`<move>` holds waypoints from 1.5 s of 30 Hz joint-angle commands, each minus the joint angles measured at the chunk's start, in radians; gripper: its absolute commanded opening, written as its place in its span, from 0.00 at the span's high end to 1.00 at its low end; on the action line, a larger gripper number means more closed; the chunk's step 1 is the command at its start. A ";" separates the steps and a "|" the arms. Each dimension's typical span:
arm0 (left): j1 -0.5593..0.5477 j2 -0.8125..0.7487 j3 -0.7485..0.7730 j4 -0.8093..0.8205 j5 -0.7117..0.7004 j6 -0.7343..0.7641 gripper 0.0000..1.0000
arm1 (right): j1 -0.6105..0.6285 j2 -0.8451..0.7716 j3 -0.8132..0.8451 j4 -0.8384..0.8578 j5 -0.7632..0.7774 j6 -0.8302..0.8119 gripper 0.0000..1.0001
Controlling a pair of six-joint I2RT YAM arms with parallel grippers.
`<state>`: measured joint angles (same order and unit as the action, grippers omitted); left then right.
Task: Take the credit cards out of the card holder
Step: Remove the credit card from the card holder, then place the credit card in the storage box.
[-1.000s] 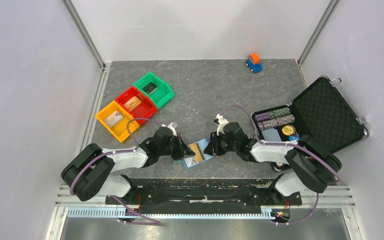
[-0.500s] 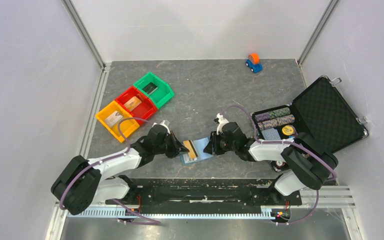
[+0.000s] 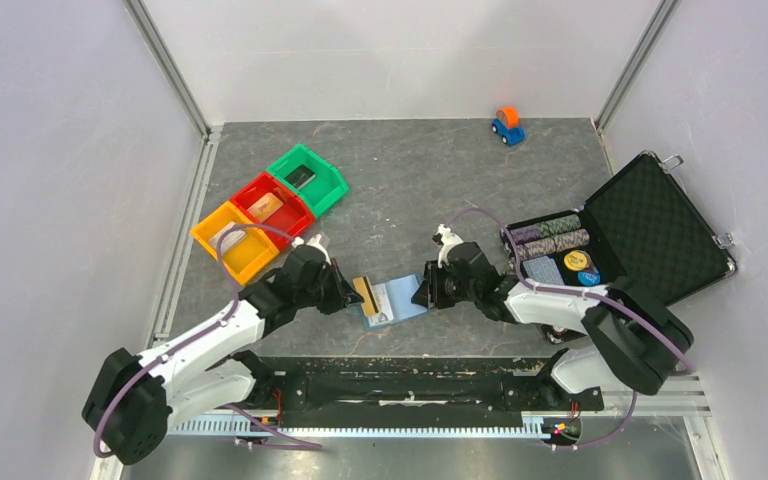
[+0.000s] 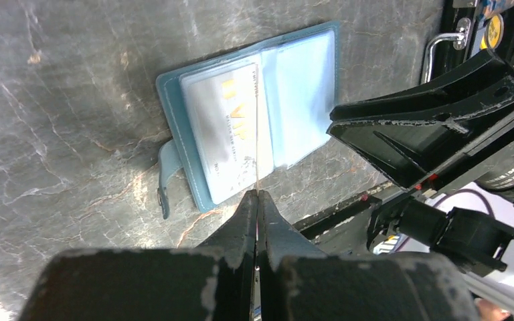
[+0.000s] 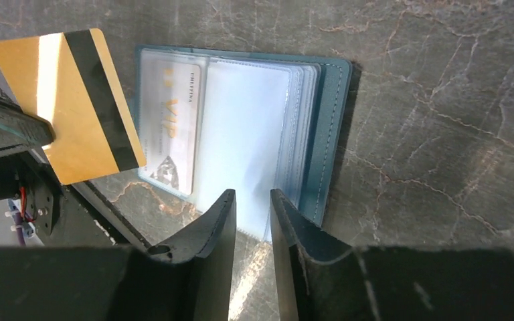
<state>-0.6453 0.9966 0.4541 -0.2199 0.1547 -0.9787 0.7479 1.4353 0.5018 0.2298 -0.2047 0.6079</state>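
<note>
Card holder [image 3: 393,300] lies open on the desk [image 3: 410,180] between the two arms. Right gripper [image 5: 252,197] stands over its clear sleeves, jaws slightly apart, gripping nothing. Left gripper [image 4: 257,195] is clamped on a gold card [image 5: 73,107] just beside the holder. A whitish VIP card [image 4: 231,127] sits in a sleeve.

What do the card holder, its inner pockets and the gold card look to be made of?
Card holder: likely faux leather, matte slate blue, stitched along the edge. Inner pockets: clear soft plastic, glossy, the VIP card showing through. Gold card, pinched by the left fingers: stiff plastic, satin gold with a black magnetic stripe.
</note>
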 commanded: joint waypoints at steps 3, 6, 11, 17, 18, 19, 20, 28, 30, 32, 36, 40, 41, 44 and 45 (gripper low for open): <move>-0.005 -0.035 0.144 -0.120 -0.040 0.221 0.98 | -0.005 -0.132 0.094 -0.104 0.007 -0.018 0.63; -0.037 -0.039 0.204 -0.163 -0.086 0.289 0.98 | -0.005 -0.172 0.136 -0.142 0.014 -0.021 0.58; -0.110 -0.032 0.306 -0.255 -0.230 0.380 0.98 | -0.005 -0.214 0.192 -0.211 0.073 0.036 0.54; -0.197 -0.009 0.359 -0.277 -0.331 0.463 0.98 | -0.006 -0.219 0.260 -0.300 0.094 0.093 0.52; -0.212 -0.003 0.362 -0.281 -0.365 0.472 0.98 | -0.006 -0.222 0.269 -0.310 0.091 0.100 0.51; -0.227 0.004 0.366 -0.287 -0.388 0.482 0.98 | -0.006 -0.224 0.277 -0.316 0.093 0.107 0.50; -0.236 0.016 0.368 -0.286 -0.407 0.496 0.98 | -0.006 -0.227 0.284 -0.325 0.097 0.115 0.49; -0.346 0.059 0.385 -0.278 -0.531 0.556 0.98 | -0.008 -0.164 0.395 -0.382 0.081 0.167 0.43; -0.371 0.057 0.381 -0.262 -0.548 0.570 0.98 | -0.007 -0.141 0.405 -0.382 0.062 0.200 0.41; -0.393 0.057 0.365 -0.236 -0.571 0.586 0.98 | -0.006 -0.118 0.421 -0.382 0.043 0.227 0.39; -0.418 0.066 0.344 -0.202 -0.595 0.617 0.98 | -0.005 -0.079 0.457 -0.390 0.027 0.269 0.38; -0.462 0.089 0.343 -0.180 -0.639 0.649 0.98 | -0.006 -0.045 0.493 -0.418 0.016 0.298 0.38; -0.467 0.095 0.338 -0.170 -0.654 0.656 0.98 | -0.006 -0.040 0.498 -0.420 0.012 0.308 0.38; -0.479 0.120 0.335 -0.153 -0.680 0.676 0.98 | -0.006 -0.022 0.502 -0.421 0.000 0.329 0.39; -0.486 0.126 0.337 -0.150 -0.685 0.680 0.98 | -0.006 -0.017 0.502 -0.421 -0.005 0.334 0.39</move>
<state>-1.1099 1.0985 0.7914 -0.4397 -0.4492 -0.3862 0.7437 1.3991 0.9573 -0.1951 -0.1841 0.8936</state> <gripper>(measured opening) 0.029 0.614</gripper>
